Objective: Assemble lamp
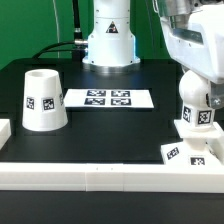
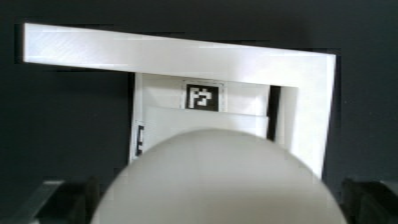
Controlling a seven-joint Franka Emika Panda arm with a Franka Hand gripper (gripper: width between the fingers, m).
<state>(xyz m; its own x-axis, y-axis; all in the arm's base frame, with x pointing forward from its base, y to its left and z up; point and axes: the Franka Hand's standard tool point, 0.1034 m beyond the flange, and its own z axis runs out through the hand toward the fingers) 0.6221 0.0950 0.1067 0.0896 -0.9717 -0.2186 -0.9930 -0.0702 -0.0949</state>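
Observation:
The round-topped white bulb [image 1: 198, 108] with a tag on its side is upright between my gripper's [image 1: 197, 92] fingers, over the low square base [image 1: 188, 152] at the exterior view's right. In the wrist view the bulb's dome [image 2: 214, 175] fills the foreground, and dark fingers [image 2: 59, 200] stand on either side of it. The gripper [image 2: 214, 208] is opening around the bulb. The base [image 2: 169, 120] and its tag show beyond the dome. The bulb touches the base. The tapered shade [image 1: 44, 100] stands at the exterior view's left.
The marker board [image 1: 108, 99] lies mid-table. A white wall [image 1: 100, 176] runs along the table's front edge, and its corner [image 2: 178, 50] frames the base in the wrist view. The robot's pedestal [image 1: 108, 40] stands at the back.

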